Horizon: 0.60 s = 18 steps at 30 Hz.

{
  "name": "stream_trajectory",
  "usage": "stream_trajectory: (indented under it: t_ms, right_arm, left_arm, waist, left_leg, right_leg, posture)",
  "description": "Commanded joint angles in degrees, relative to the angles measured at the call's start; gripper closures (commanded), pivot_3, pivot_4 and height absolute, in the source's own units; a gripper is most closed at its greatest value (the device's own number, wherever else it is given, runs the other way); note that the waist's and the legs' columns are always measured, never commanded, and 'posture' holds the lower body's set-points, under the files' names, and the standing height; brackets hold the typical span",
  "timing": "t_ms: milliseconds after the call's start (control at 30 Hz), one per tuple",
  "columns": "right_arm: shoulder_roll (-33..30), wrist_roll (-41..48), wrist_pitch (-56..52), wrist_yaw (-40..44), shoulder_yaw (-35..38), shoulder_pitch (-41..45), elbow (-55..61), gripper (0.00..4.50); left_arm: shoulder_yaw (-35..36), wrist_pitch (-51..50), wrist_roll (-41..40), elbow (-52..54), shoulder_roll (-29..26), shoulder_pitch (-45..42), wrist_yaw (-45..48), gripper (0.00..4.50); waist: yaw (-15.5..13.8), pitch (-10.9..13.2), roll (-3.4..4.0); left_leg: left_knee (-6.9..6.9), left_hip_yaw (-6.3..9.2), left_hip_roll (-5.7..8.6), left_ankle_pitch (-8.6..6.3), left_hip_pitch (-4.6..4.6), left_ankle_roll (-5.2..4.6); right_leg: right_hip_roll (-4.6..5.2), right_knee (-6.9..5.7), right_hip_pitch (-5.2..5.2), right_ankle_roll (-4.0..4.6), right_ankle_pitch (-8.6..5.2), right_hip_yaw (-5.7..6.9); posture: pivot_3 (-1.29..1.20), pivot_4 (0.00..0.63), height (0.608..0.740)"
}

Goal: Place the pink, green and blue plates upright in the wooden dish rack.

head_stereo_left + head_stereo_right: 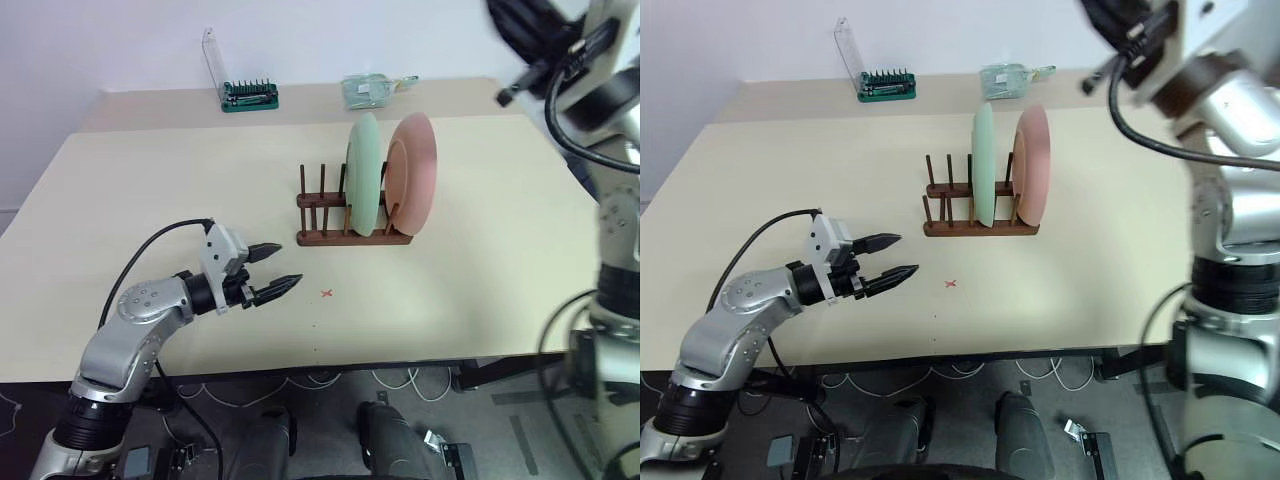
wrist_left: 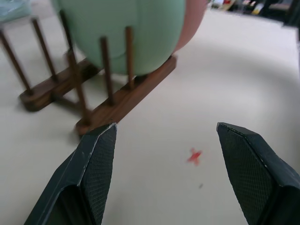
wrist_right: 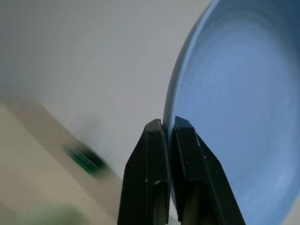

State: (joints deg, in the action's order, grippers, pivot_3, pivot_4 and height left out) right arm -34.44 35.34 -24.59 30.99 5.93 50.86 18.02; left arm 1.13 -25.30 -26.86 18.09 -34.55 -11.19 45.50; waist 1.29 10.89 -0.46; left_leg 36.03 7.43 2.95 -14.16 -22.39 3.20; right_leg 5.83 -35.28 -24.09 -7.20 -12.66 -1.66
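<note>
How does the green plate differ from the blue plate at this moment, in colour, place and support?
The green plate is pale green; the blue plate is light blue. The green plate stands upright in the wooden dish rack, beside the pink plate; the blue plate is not in the rack. Rack pegs hold the green plate; the right gripper pinches the blue plate's rim. The left gripper, open, touches neither. Both plates are round and plain.
</note>
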Motion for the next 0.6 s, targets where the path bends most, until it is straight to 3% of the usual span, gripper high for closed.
stream_trajectory:
  t_ms: [33,133,367,600]
  right_arm:
    - [8.1,14.72,-9.78,-6.64,-1.16,2.71,7.03,4.48]
    - [17.49,23.66,-16.65,-15.63,-2.78,1.08,6.72,4.48]
    - [25.22,29.2,-22.73,-25.11,-3.39,-3.16,4.12,4.48]
    - [25.15,27.89,-25.05,-28.95,-1.94,-3.89,-0.67,4.48]
  left_arm:
    - [3.16,2.51,1.09,-1.17,-1.67,0.75,0.27,0.99]
    - [5.2,3.52,1.59,-2.4,-3.05,1.97,0.31,0.99]
    - [7.48,3.68,1.59,-2.22,-3.7,3.73,0.23,0.99]
    - [8.1,3.41,1.62,-1.3,-3.81,4.77,0.0,0.99]
  waist:
    - [-0.13,0.0,0.0]
    - [-0.15,-0.02,-0.03]
    - [-0.26,-0.05,-0.07]
    - [-0.07,-0.05,-0.06]
  left_leg:
    - [0.0,0.04,-0.02,0.0,-0.01,0.0]
    - [0.0,0.1,-0.01,0.0,-0.01,0.0]
    - [0.01,0.11,0.07,0.0,-0.08,0.01]
    - [-0.03,0.07,0.02,0.0,-0.06,0.01]
  right_leg:
    - [-0.02,-0.01,0.0,0.0,0.0,0.02]
    - [-0.02,-0.03,-0.01,0.01,0.01,0.03]
    - [0.01,-0.05,-0.07,0.01,0.01,0.04]
    - [-0.03,-0.21,-0.21,0.01,0.01,0.04]
  posture:
    - [0.0,0.15,0.74]
    - [0.0,0.15,0.74]
    - [0.0,0.15,0.74]
    - [0.0,0.15,0.74]
